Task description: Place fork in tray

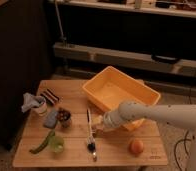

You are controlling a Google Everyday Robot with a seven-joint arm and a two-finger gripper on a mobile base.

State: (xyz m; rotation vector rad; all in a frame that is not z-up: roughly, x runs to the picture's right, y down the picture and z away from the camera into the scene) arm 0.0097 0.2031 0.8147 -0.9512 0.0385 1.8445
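You have on hand: tray point(116, 92), yellow-orange; worktop point(116, 156), light wood-brown; gripper point(98, 129), cream-white, at the tray's near wall; round fruit point(136, 146), orange, before the tray; pod point(42, 143), green, and cloth point(51, 96), dark-and-pale striped, left of the tray.

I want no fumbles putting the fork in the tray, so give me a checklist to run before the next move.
1. Pincer low beside the fork's middle: ok.
2. Fork gripped: cannot tell.
3. Tray upright, open top, right beside the arm: ok.
4. Brush apart from the pincer: cannot tell.
5. Orange fruit off the route to the tray: ok.
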